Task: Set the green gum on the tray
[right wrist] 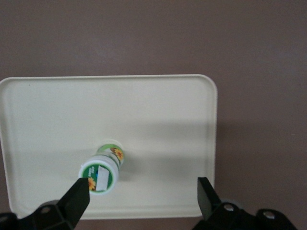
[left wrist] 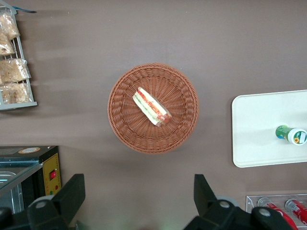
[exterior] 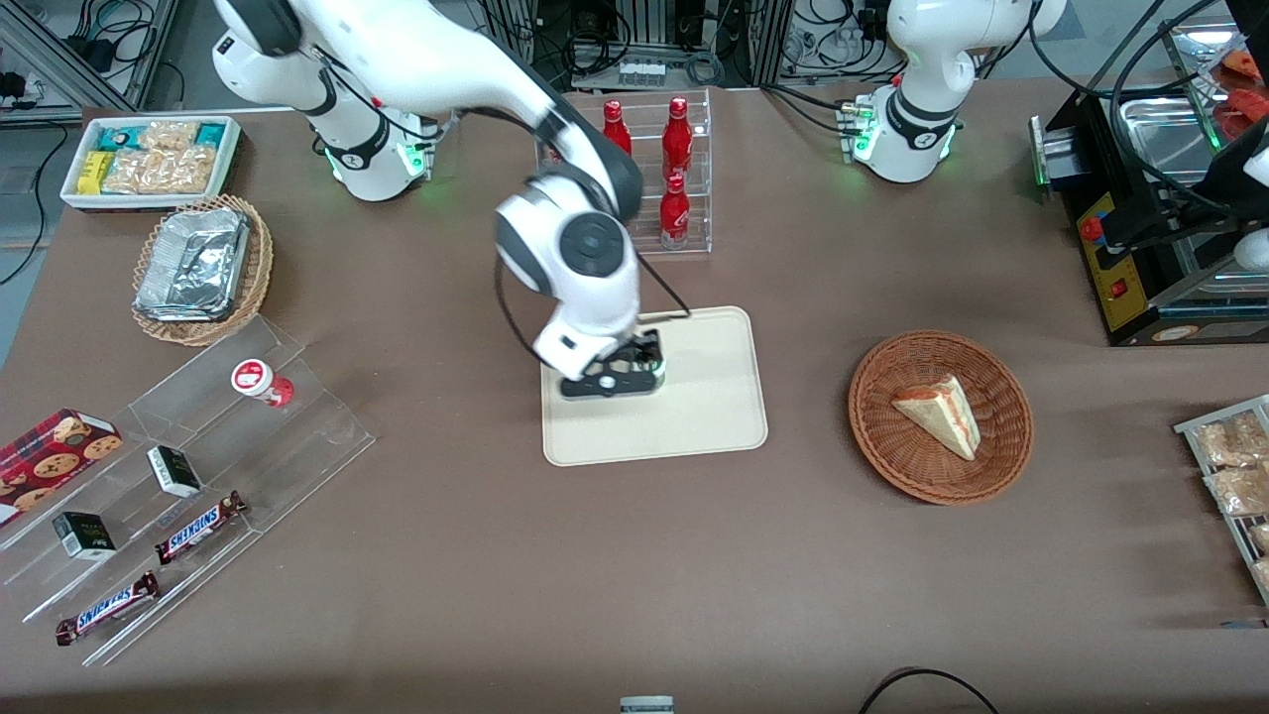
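Black two-finger gripper [right wrist: 143, 194]: fingers spread wide, holding nothing, above the small green gum bottle [right wrist: 102, 171] standing on the cream rectangular tray [right wrist: 163, 105] at mid-desk.

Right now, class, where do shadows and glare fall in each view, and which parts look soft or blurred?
Front view: glare flares off the foil containers; the arm shades the tray beside the open pincer. Right wrist view: a soft shadow band crosses the tray beside the green gum, and the pincer's fingers look blurred. Left wrist view: light is even, with faint shadow bands near the wicker basket.
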Controlling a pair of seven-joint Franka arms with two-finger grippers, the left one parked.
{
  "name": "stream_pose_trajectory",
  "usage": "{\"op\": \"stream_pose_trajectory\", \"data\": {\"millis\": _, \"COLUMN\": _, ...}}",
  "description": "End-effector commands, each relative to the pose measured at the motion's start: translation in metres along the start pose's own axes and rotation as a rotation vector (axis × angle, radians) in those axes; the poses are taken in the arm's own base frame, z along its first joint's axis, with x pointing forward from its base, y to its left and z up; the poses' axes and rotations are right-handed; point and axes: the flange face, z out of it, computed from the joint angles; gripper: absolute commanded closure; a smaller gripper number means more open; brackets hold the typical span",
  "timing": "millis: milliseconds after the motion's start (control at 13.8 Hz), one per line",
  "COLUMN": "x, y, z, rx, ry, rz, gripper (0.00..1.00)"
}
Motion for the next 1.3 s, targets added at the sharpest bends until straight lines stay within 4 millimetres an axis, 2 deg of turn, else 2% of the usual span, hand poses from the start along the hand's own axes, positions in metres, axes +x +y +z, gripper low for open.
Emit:
{"op": "stream_pose_trajectory", "data": {"millis": 0, "x": -0.004, "y": 0.074, "z": -0.084, "rx": 0.018, "ry": -0.021, "rz": -0.017, "gripper": 0.0}}
{"op": "stream_pose_trajectory", "data": {"millis": 72, "x": -0.004, "y": 0.106, "z": -0.11, "rx": 0.028, "ry": -0.03, "rz": -0.016, "gripper": 0.0}}
{"op": "stream_pose_trajectory", "data": {"millis": 217, "x": -0.003, "y": 0.161, "z": -0.148, "rx": 0.029, "ry": -0.048, "rz": 0.02, "gripper": 0.0}}
{"op": "stream_pose_trajectory", "data": {"millis": 362, "x": -0.003, "y": 0.211, "z": -0.171, "rx": 0.022, "ry": -0.079, "rz": 0.009, "gripper": 0.0}}
{"op": "stream_pose_trajectory", "data": {"millis": 507, "x": -0.001, "y": 0.276, "z": -0.194, "rx": 0.03, "ry": -0.092, "rz": 0.051, "gripper": 0.0}}
{"op": "stream_pose_trajectory", "data": {"millis": 652, "x": -0.007, "y": 0.325, "z": -0.218, "rx": 0.037, "ry": -0.077, "rz": 0.023, "gripper": 0.0}}
{"op": "stream_pose_trajectory", "data": {"millis": 797, "x": -0.01, "y": 0.375, "z": -0.23, "rx": 0.045, "ry": -0.078, "rz": 0.072, "gripper": 0.0}}
{"op": "stream_pose_trajectory", "data": {"millis": 1014, "x": -0.013, "y": 0.431, "z": -0.236, "rx": 0.053, "ry": -0.086, "rz": 0.083, "gripper": 0.0}}
{"op": "stream_pose_trajectory", "data": {"millis": 1159, "x": -0.012, "y": 0.454, "z": -0.235, "rx": 0.052, "ry": -0.085, "rz": 0.122, "gripper": 0.0}}
{"op": "stream_pose_trajectory", "data": {"millis": 1232, "x": -0.012, "y": 0.458, "z": -0.235, "rx": 0.052, "ry": -0.084, "rz": 0.129, "gripper": 0.0}}
